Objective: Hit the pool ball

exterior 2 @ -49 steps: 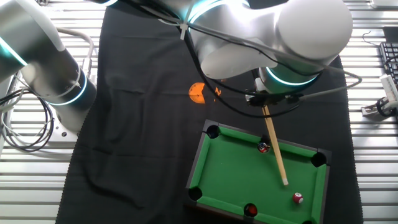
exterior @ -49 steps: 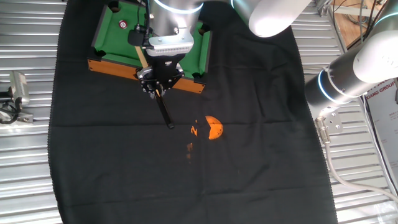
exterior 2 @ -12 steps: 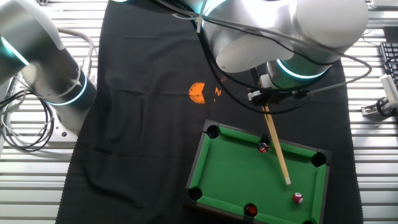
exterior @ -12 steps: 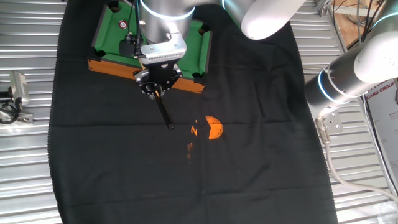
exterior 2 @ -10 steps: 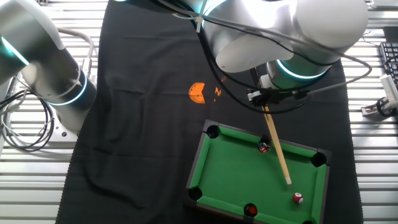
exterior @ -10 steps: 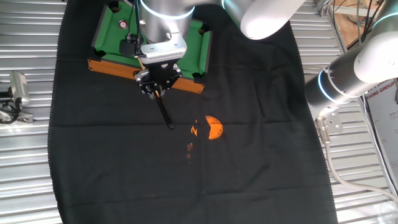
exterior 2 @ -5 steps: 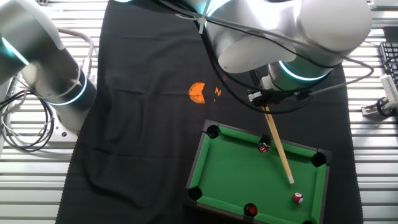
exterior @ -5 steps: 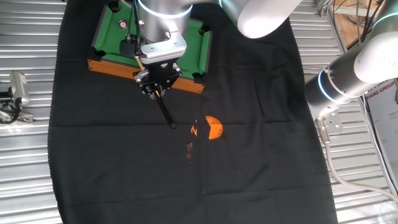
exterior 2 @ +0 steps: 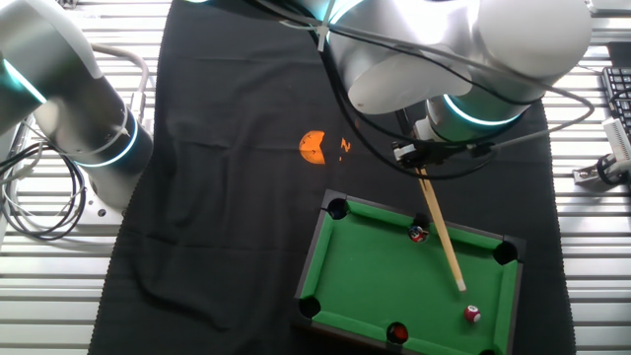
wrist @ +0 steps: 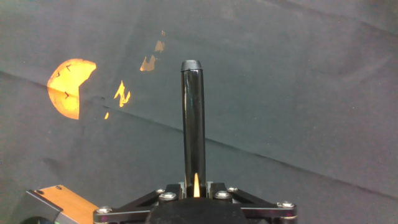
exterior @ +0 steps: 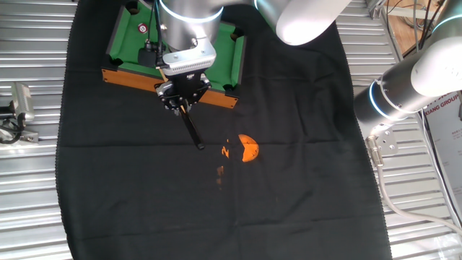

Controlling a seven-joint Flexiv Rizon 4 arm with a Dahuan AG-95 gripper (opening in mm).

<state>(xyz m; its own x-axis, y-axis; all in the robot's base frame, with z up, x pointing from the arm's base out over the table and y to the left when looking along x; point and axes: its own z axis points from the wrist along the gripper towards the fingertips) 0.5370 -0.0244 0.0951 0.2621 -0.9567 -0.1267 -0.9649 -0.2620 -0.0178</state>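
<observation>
The cue stick (exterior 2: 442, 237) is held clamped in the claw (exterior: 180, 101), its dark butt end (wrist: 193, 118) projecting out past the fingers over the black cloth (exterior: 144, 188) and its pale shaft slanting down across the green toy pool table (exterior 2: 375, 276); the step in hand is judged to be the final lining-up before the strike, with contact not yet made. The pool ball (exterior 2: 472, 314), bright red with a white spot, lies on the felt near the far rail, close to a corner; the cue tip (exterior 2: 460, 288) is seen just beside it but apart. A darker red ball (exterior 2: 418, 234) lies in the side pocket beside the shaft, and is to be left alone.

The next move is judged to call for a short push along the line of the shaft, kept low enough to meet the ball squarely; a slight turn toward the ball may be needed, since the tip appears to point a little to one side of it.

Little room is left beyond the ball before the rail and the corner pocket (exterior 2: 507, 252), so a long follow-through is not advised; the raised wooden rim (exterior: 130, 77) on the claw's side is crossed by the shaft and limits how low it can be dropped. The tabletop (exterior: 36, 180) around the cloth is ribbed metal; orange markings are on the cloth well apart from the work.
</observation>
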